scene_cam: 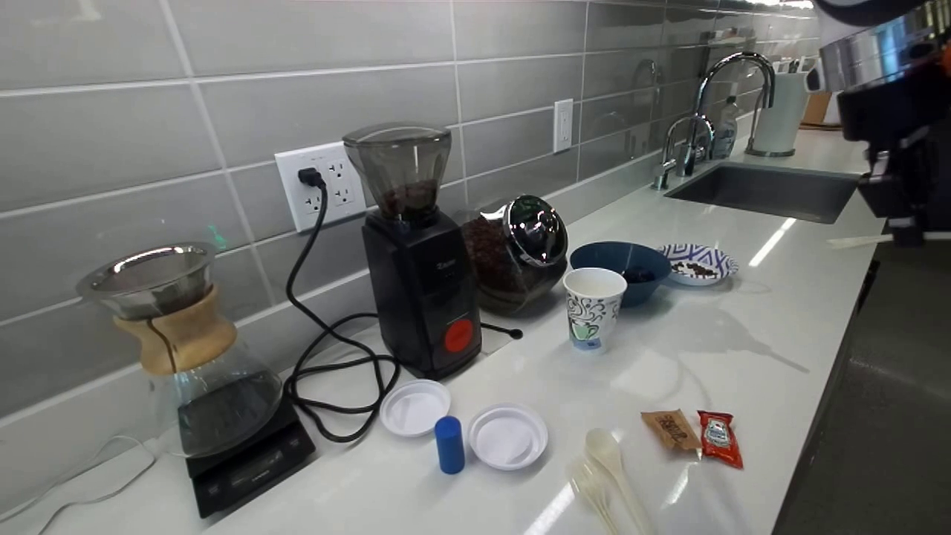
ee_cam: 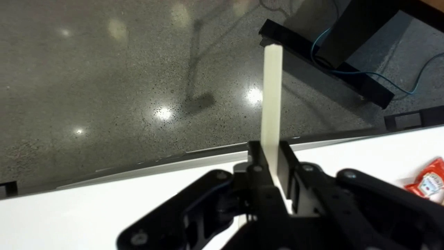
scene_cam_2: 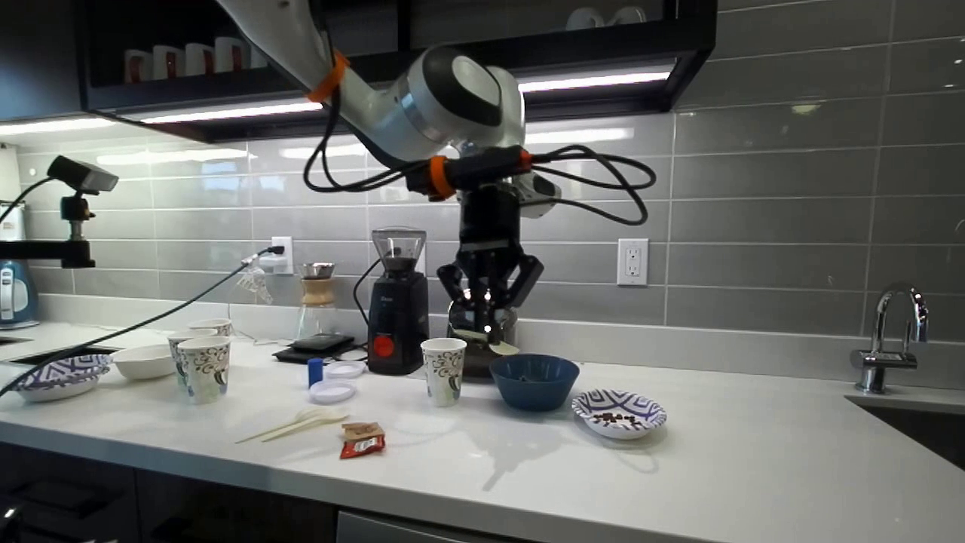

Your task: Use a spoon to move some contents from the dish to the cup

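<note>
Bowl (scene_cam_2: 534,388) stood between cup (scene_cam_2: 443,375) and dish (scene_cam_2: 641,407); gripper (ee_cam: 270,146) clamped spoon (ee_cam: 272,97); an exterior view alone showed shelved mugs (scene_cam_2: 197,60).

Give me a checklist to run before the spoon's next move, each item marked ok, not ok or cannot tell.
1. Grip: ok; the gripper clamps the spoon by its handle.
2. Spoon load: cannot tell; its scooping end shows too small.
3. Supply: ok; dark pieces lie in the patterned dish.
4. Receiver: ok; the cup stands upright, mouth uncovered.
5. Spoon over cup: not ok; in both exterior views its scooping end hangs off to one side.
6. Direct dish-to-cup path: not ok; the blue bowl stands between, so lifting over it seems safer.
</note>
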Available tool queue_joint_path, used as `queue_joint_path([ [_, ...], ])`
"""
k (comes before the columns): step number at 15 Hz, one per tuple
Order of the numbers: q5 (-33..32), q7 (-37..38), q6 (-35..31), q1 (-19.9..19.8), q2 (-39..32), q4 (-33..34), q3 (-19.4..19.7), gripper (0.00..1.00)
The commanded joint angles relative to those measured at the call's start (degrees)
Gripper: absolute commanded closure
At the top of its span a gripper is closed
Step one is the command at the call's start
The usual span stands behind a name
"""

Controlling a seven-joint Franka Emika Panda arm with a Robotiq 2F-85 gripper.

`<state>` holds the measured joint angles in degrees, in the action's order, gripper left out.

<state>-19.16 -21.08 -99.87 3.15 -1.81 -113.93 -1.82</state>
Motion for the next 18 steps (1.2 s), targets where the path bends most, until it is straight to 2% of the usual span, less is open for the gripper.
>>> queue_joint_path([
  [1, -2.6, 0.1, 3.8, -0.4, -13.4, 14.2, 0.1, 0.97],
  [8, -4.9, 0.7, 6.9, -0.2, -29.8, 34.8, 2.1, 0.97],
  [9, -2.8, -1.1, 7.6, -0.5, -31.4, 37.6, 1.4, 0.97],
  [10, -3.2, 0.3, 3.9, -1.0, -26.4, 29.2, 1.5, 0.86],
  [12, -3.1, 0.1, 4.9, -0.8, -29.1, 33.4, 1.4, 0.86],
  [16, -3.1, 0.1, 5.7, -0.7, -30.4, 35.4, 1.4, 0.86],
  [17, -3.1, 0.1, 5.8, -0.7, -30.4, 35.5, 1.4, 0.97],
  [18, -2.9, -0.5, 5.0, -0.9, -31.5, 36.7, 1.2, 0.97],
])
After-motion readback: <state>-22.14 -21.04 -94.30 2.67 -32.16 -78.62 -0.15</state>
